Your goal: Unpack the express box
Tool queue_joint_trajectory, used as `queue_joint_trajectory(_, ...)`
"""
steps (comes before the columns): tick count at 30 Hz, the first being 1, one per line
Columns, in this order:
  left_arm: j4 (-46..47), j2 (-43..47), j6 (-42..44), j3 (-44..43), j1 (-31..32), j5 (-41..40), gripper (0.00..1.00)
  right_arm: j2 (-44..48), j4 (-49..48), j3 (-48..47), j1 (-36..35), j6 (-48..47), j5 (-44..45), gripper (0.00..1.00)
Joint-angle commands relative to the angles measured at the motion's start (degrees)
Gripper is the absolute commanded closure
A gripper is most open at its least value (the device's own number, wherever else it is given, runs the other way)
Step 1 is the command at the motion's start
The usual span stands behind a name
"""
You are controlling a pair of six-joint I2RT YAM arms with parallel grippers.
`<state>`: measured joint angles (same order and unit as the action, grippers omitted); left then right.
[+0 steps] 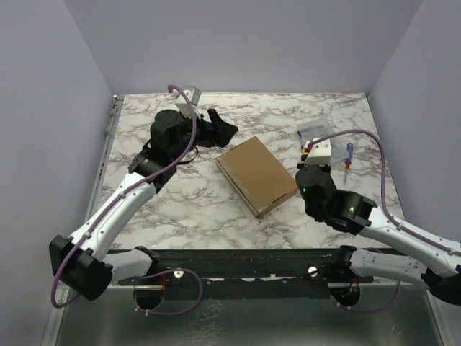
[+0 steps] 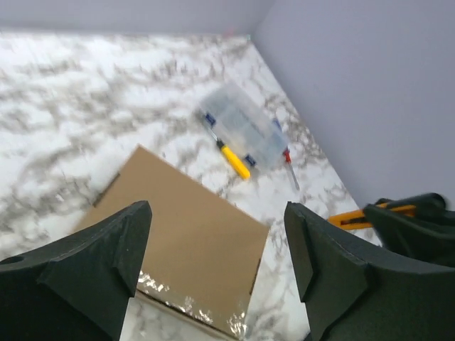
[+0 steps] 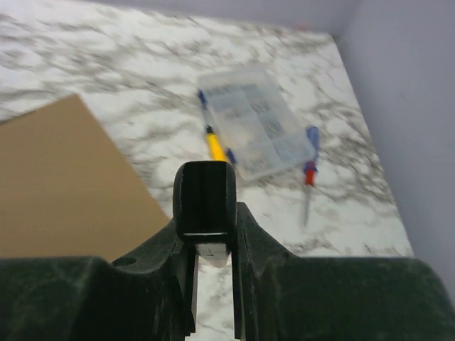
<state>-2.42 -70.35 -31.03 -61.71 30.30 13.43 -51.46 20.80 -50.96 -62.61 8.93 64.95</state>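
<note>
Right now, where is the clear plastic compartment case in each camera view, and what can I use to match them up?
Top external: the clear case sits right of centre, by the table's right side.
Left wrist: clear case above centre, near the wall.
Right wrist: clear case upper centre, above the fingers.
Shared landmark: the express box, left of the case in every view.

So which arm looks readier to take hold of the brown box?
Probably left: the left gripper is open, its wrist view framing the express box between its fingers. The right gripper is shut, off the box's side.
</note>
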Motion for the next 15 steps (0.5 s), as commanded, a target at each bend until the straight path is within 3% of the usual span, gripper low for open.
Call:
queue_joint_trajectory(1, -10.2, 4.3, 13.1, -6.8, -0.7, -7.3, 0.17, -4.1, 17.2, -3.9, 16.8, 10.4, -9.6, 0.99)
queue_joint_trajectory(5, -10.4, 7.0, 18.4, -4.7, -0.6, -14.8, 0.16, -16.0, 24.9, -7.0, 32.1, 12.3, -25.2, 0.99)
queue_joint_trajectory(10, -8.5, 10.3, 21.5, 2.7, -0.6, -19.5, 0.16, -28.3, 27.5, -7.1, 38.3, 10.6, -37.2, 0.99)
queue_joint_trajectory(15, -7.1, 11.1, 22.4, 8.1, -0.6, -18.5, 0.16, -33.1, 25.4, -6.7, 42.9, 8.8, -46.5, 0.99)
